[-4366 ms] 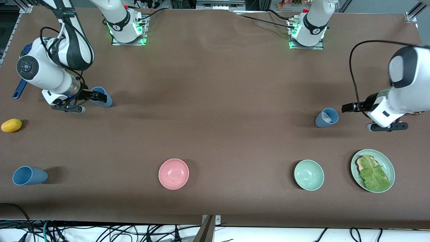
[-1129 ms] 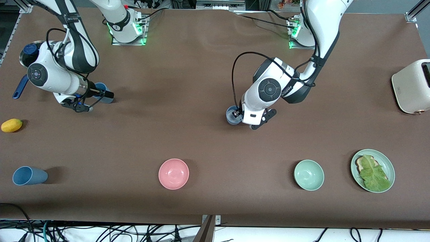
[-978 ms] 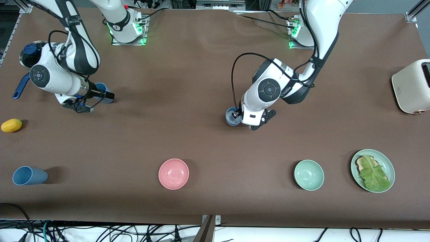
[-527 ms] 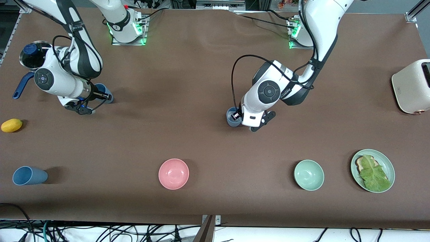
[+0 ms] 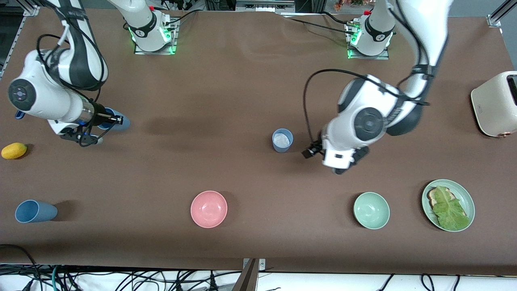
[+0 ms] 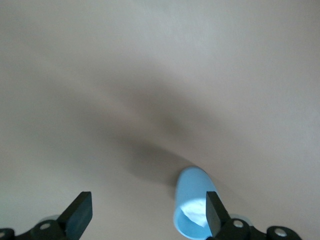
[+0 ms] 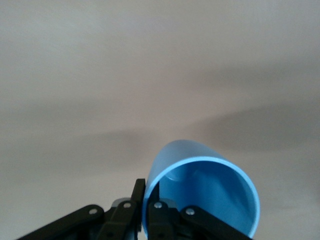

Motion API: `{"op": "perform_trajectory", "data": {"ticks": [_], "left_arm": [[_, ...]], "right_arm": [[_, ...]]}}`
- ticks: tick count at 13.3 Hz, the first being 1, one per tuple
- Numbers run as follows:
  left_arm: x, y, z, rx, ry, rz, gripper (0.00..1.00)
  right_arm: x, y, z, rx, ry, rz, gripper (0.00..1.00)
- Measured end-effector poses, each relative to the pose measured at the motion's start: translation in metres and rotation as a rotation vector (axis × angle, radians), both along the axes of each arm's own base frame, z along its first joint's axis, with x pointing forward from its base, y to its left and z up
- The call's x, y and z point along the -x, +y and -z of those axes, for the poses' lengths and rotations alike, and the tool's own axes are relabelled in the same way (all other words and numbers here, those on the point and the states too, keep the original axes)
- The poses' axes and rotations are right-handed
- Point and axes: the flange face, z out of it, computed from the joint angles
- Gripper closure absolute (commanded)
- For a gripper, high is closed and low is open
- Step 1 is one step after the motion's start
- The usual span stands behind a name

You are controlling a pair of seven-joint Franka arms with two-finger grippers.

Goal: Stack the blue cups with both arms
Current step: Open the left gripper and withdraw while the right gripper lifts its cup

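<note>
A greyer blue cup (image 5: 282, 140) stands upright and free near the table's middle. My left gripper (image 5: 310, 152) hangs open just beside it, toward the left arm's end. The left wrist view shows that cup (image 6: 192, 207) beside one finger of the open left gripper (image 6: 147, 216), with nothing between the fingers. My right gripper (image 5: 114, 120) is shut on the rim of a second blue cup (image 5: 119, 122), which sits tilted in the grip. In the right wrist view the right gripper (image 7: 148, 200) has one finger inside and one outside the cup (image 7: 205, 192). A third blue cup (image 5: 34, 211) lies on its side, nearer the front camera, at the right arm's end.
A pink bowl (image 5: 209, 209), a pale green bowl (image 5: 371, 210) and a green plate (image 5: 465, 194) with toast and lettuce stand along the front. A cream toaster (image 5: 496, 103) sits at the left arm's end. A yellow fruit (image 5: 14, 150) lies at the right arm's end.
My left gripper opened, let go of the greyer blue cup and drew back toward the left arm's end. My right gripper closed on its cup's rim and that arm shifted.
</note>
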Motion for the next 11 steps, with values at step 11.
{"op": "perform_trajectory", "data": {"ticks": [11], "left_arm": [[-0.039, 0.289, 0.008, 0.023, -0.008, 0.403, 0.00]], "right_arm": [[0.002, 0.387, -0.051, 0.043, -0.142, 0.282, 1.00]]}}
